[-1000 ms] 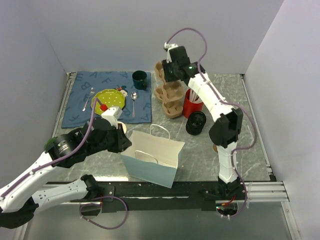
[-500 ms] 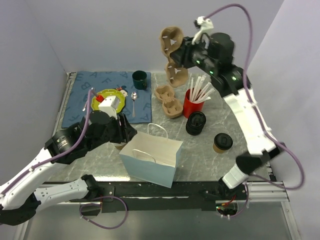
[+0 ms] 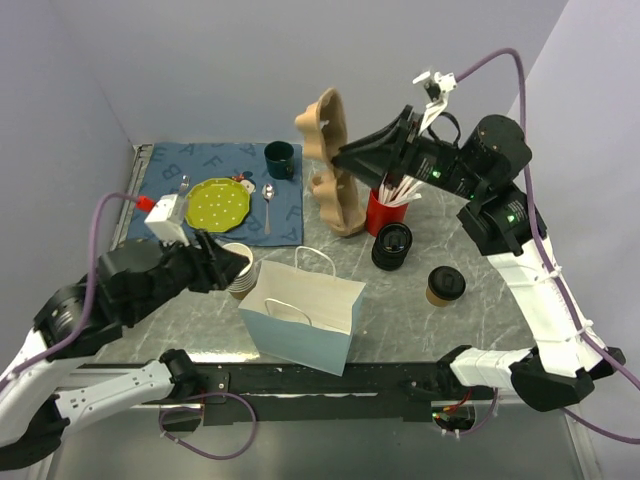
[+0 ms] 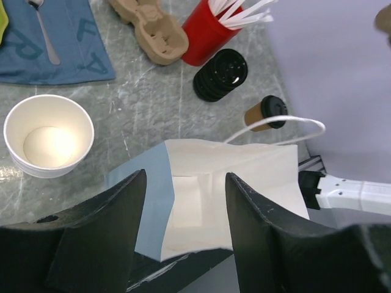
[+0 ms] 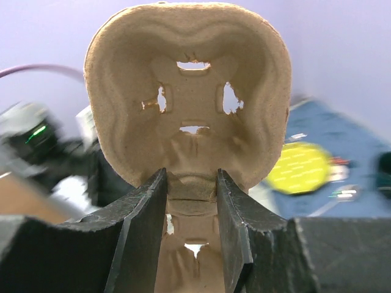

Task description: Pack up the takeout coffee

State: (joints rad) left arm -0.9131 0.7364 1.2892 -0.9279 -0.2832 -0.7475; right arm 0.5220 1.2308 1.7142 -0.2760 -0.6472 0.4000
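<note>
Showing one takeout coffee (image 3: 444, 285), one bag (image 3: 305, 315), one raised cup carrier (image 3: 325, 125).

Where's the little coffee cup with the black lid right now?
In the overhead view the coffee cup stands on the right side of the table, just right of the stack of black lids and off to the right of the paper bag.

Bare tabletop (image 3: 400, 300) separates the paper bag (image 3: 305, 308) from the takeout coffee (image 3: 444, 284) — reachable from above and the right. Just behind it crowd the lid stack (image 3: 392, 246) and straw cup (image 3: 380, 212) — the carrier (image 3: 325, 130) in the right claw (image 5: 190, 204) overhangs the back.
</note>
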